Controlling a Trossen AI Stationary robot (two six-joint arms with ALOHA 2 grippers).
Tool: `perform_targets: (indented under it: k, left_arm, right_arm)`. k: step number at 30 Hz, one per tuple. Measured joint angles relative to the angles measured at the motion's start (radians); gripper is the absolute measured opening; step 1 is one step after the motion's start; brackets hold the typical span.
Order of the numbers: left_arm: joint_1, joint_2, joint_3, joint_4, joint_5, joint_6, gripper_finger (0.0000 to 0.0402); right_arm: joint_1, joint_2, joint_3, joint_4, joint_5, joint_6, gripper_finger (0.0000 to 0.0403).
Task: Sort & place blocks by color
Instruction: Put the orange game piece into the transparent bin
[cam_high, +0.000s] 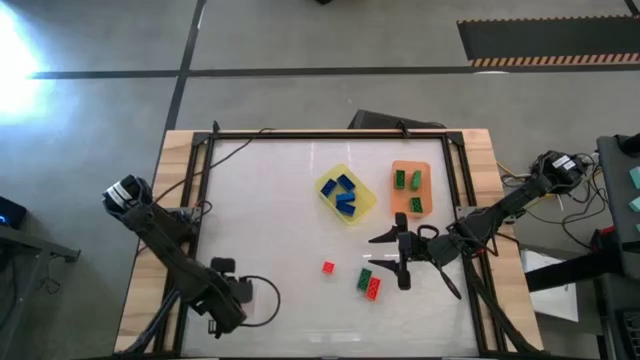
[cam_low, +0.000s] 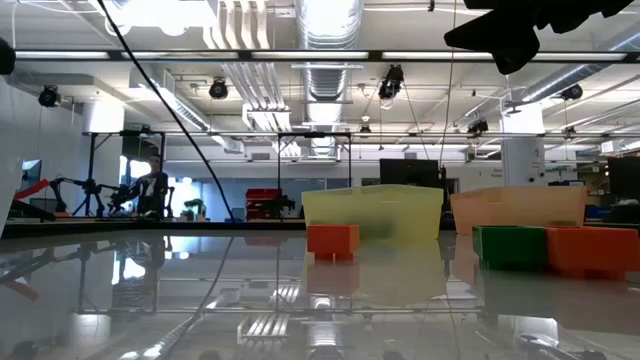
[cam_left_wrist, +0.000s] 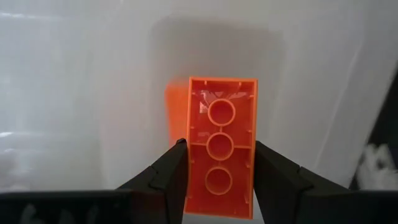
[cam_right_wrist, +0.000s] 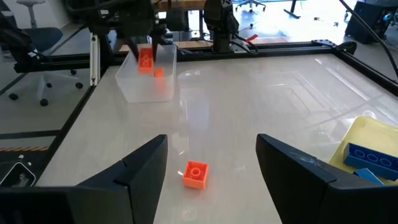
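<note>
White table, blocks part-sorted

High view: blue blocks (cam_high: 344, 192) in yellow tray (cam_high: 364, 213), green in orange tray (cam_high: 429, 168); right gripper (cam_high: 389, 251) open. Low view: workshop beyond. Left wrist: left gripper (cam_left_wrist: 217, 163) clamps an orange block (cam_left_wrist: 219, 154).

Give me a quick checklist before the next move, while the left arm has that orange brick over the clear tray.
1. Left gripper clamped on both sides of the orange brick: ok.
2. Orange brick above the clear tray: ok.
3. Right gripper open and far from the left arm: ok.
4. Yellow tray holds only blue bricks: ok.
5. Table sorted: not ok; small orange brick, green brick and red brick remain loose.
6. Height above the tray floor: cannot tell.
</note>
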Motion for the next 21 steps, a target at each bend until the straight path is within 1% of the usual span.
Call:
perform_targets:
  k: [4,7,10,15,21]
  left_arm:
    - [0.001,0.001,-0.029,0.12,-0.002,-0.002,0.0133]
    - [0.001,0.001,-0.04,0.12,-0.001,-0.03,0.0143]
    - [0.001,0.001,-0.05,0.118,-0.002,-0.074,0.0163]
    - [0.001,0.001,-0.053,0.119,-0.002,-0.078,0.0192]
    - [0.008,0.001,-0.034,0.119,-0.001,-0.059,0.0198]
  right_arm:
    - [0.0,0.0,0.0,0.0,0.0,-0.001,0.0235]
    - [0.0,0.0,0.0,0.0,0.0,-0.003,0.0235]
    - [0.0,0.0,0.0,0.0,0.0,-0.003,0.0235]
    - [0.0,0.0,0.0,-0.001,0.0,-0.011,0.0235]
    - [0.0,0.0,0.0,-0.001,0.0,-0.011,0.0235]
